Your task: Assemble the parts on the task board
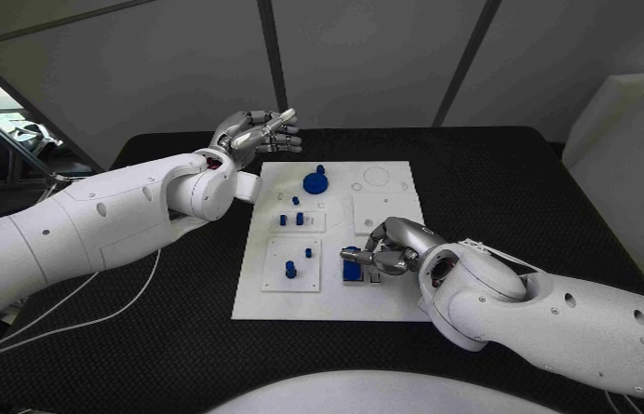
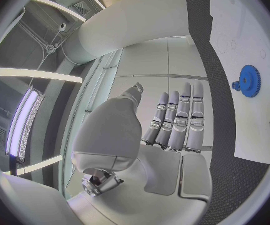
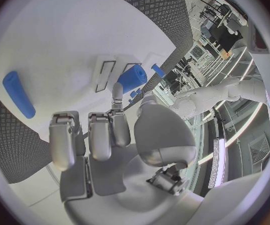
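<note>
The white task board [image 1: 382, 293] lies mid-table. On it are a blue gear [image 1: 315, 181], several small blue pegs [image 1: 290, 268] in raised white blocks, and a blue peg [image 1: 352, 257] near its lower right. My right hand [image 1: 392, 247] hovers well above that corner with its fingers bent; nothing sits between thumb and fingers. A longer blue piece [image 3: 19, 93] lies flat by the board's edge. My left hand [image 1: 255, 133] is raised off the board's far left corner, its fingers [image 2: 179, 115] straight and empty. The gear [image 2: 249, 80] shows to the right of them.
Black table [image 1: 148, 340] surrounds the board, with bare room on both sides. A cable [image 1: 81, 302] trails at the near left. Grey wall panels stand behind the table.
</note>
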Robot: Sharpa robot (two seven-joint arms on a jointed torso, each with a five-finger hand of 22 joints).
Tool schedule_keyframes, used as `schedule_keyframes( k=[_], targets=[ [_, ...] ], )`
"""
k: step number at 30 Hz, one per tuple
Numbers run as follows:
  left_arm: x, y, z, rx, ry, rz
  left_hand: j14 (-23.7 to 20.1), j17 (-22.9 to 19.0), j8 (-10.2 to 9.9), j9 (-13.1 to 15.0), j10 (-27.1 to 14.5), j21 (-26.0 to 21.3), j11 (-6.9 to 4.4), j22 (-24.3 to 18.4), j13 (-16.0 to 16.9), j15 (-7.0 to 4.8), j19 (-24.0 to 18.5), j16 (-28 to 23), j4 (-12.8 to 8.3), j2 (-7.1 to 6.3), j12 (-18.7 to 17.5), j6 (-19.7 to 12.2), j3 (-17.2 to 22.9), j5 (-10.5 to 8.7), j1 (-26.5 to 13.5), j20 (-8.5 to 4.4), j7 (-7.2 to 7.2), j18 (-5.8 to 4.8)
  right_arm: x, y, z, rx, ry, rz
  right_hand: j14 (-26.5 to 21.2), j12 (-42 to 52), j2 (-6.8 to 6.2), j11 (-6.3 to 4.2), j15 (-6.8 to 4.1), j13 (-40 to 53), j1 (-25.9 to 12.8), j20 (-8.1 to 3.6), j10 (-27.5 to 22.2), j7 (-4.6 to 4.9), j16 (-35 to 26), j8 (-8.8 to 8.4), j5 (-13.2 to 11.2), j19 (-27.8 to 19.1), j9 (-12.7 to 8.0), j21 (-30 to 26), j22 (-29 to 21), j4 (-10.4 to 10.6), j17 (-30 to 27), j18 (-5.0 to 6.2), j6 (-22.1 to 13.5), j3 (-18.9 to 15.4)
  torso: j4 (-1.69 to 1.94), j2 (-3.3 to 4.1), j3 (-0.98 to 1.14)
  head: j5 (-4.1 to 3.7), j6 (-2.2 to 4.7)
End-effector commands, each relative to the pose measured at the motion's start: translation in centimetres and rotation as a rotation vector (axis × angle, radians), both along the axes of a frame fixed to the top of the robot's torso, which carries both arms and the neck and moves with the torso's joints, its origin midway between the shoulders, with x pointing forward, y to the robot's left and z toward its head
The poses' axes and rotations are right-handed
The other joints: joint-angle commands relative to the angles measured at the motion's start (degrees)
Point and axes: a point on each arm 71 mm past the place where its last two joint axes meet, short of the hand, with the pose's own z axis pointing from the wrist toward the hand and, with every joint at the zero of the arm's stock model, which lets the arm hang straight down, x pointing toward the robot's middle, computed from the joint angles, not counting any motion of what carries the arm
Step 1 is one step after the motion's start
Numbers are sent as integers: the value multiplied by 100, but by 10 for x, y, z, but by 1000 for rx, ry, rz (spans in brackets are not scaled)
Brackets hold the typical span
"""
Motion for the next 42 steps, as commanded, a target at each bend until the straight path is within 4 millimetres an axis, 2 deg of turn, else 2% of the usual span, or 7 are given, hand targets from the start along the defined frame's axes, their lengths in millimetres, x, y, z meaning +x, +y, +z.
schedule_keyframes(
  k=[1,5,14,19,32,36,42],
  targets=[
    [0,-1,1,-6,-2,-7,36,-5,36,-7,-8,-36,19,-5,-2,4,-15,-25,-12,6,-32,-43,34,-15,29,16,328,-73,0,1,5,12,-48,1,463,-17,6,-38,-33,674,-6,-21,107,12,-29,11,19,594,22,18,1509,-18,878,-43,-39,-15,-4,1,5,3,1],
    [1,-1,1,-5,0,-7,39,-8,37,-7,-9,-39,20,-15,-2,5,-14,-31,-21,11,-35,-45,38,-15,39,17,329,-72,-4,1,8,21,-65,23,465,-5,-46,-54,-46,711,655,-31,127,-8,-27,37,289,594,150,18,1509,-174,888,-43,-52,118,-6,-7,16,22,7],
    [1,-1,-1,-2,4,-6,39,-8,37,-7,-9,-39,20,-15,-2,5,-14,-31,-21,11,-35,-45,38,-15,39,17,329,-72,-10,1,12,11,-66,85,470,19,-102,-72,-63,760,1483,-45,152,-24,-19,47,205,594,275,18,1509,-511,909,-43,-63,255,-6,-7,4,17,12],
    [1,-1,-1,-2,5,-6,39,-8,37,-7,-9,-39,20,-15,-2,5,-14,-31,-21,11,-35,-45,38,-15,39,17,329,-72,-10,2,10,-1,-57,98,470,24,-99,-73,-63,768,1548,-47,156,-25,-17,45,163,594,289,18,1509,-540,913,-43,-58,263,2,1,3,20,16],
    [0,1,-2,1,8,-3,43,-11,38,-6,-10,-42,21,-24,-2,5,-14,-37,-25,15,-37,-47,39,-16,43,18,330,-72,1,-1,0,-42,-31,74,471,31,50,-98,-80,787,1693,-57,168,-56,-16,49,241,594,338,18,1509,-554,918,-43,-21,322,-1,9,-3,39,0],
    [0,2,-2,1,9,-4,43,-11,38,-6,-10,-42,21,-24,-2,5,-14,-37,-25,15,-37,-47,39,-16,43,18,330,-72,1,0,-2,-60,-16,92,471,23,63,-110,-94,792,1914,-74,169,-67,-18,35,-50,594,367,18,1509,-674,917,-43,-23,386,-3,2,-2,46,-17],
    [0,2,-2,2,10,-4,43,-11,38,-6,-10,-42,21,-24,-2,5,-14,-37,-25,15,-37,-47,39,-16,43,18,330,-72,-1,0,-2,-65,-10,114,472,18,11,-115,-99,799,2135,-81,169,-70,-16,8,-223,594,385,18,1509,-828,924,-43,-19,447,-9,3,3,51,-35]
  ],
)
